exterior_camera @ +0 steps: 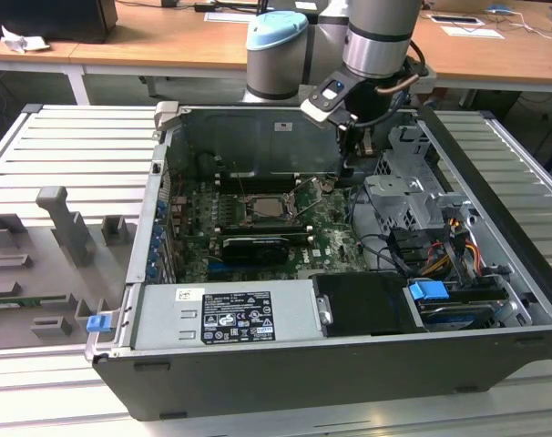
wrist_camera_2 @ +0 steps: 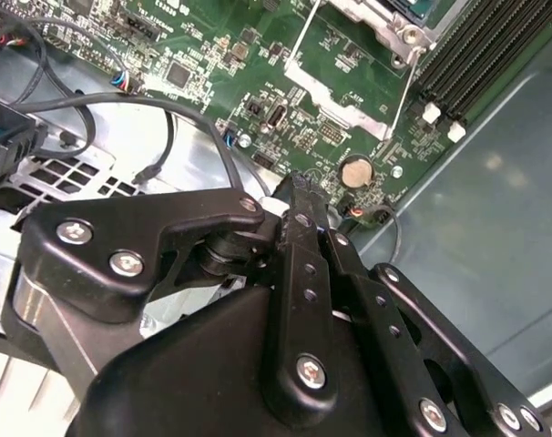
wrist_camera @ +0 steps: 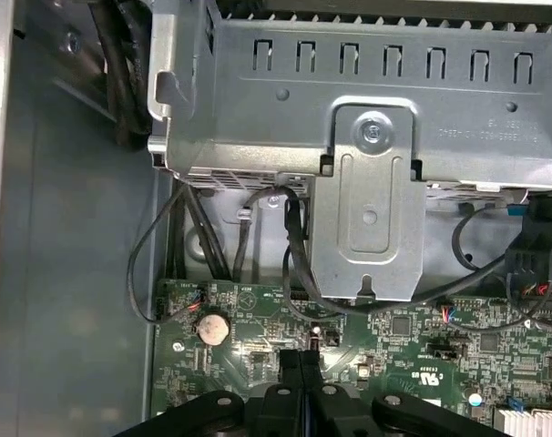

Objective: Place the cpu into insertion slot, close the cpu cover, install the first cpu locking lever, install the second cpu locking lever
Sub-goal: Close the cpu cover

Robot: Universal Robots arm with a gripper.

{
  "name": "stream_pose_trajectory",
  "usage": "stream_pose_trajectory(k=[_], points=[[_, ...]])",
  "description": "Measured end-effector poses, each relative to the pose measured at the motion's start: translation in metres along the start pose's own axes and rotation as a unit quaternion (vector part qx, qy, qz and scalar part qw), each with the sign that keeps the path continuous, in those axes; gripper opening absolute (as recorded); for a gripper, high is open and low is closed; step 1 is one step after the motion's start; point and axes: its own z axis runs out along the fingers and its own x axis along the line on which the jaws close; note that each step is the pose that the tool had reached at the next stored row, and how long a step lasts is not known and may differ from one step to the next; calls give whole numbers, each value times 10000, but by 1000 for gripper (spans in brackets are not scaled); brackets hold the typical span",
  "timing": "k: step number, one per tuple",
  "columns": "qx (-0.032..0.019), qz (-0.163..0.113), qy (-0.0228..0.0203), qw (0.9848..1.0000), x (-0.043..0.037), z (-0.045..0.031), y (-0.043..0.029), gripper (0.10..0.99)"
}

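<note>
Gripper (wrist_camera: 299, 357) closed near coin cell (wrist_camera: 212, 325); exterior view shows insertion slot (exterior_camera: 263, 208).

The exterior view is looking down from above and in front of the open computer case (exterior_camera: 285, 387). It is standing far enough back to be taking in the whole case, the green circuit board (exterior_camera: 331, 241) inside, the slatted table (exterior_camera: 66, 146) and the arm (exterior_camera: 376, 36) reaching in from the far side.

Both wrist views are riding close behind the claw (wrist_camera_2: 296, 187) (wrist_camera: 299, 357), looking past its black links at that same board (wrist_camera_2: 212, 55) (wrist_camera: 403, 346). The second wrist view is facing across the board toward the memory slots (wrist_camera_2: 476, 55). The first wrist view is facing the grey drive cage (wrist_camera: 367, 137). Both are sharing the round coin battery (wrist_camera_2: 355, 171) (wrist_camera: 212, 326).
</note>
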Motion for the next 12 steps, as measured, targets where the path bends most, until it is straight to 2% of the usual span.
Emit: stream_pose_trajectory(k=[5, 12], points=[[0, -19, 8, 10000, -7, 56, -44, 106], [0, -33, 9, 10000, -12, 202, -60, 106]])
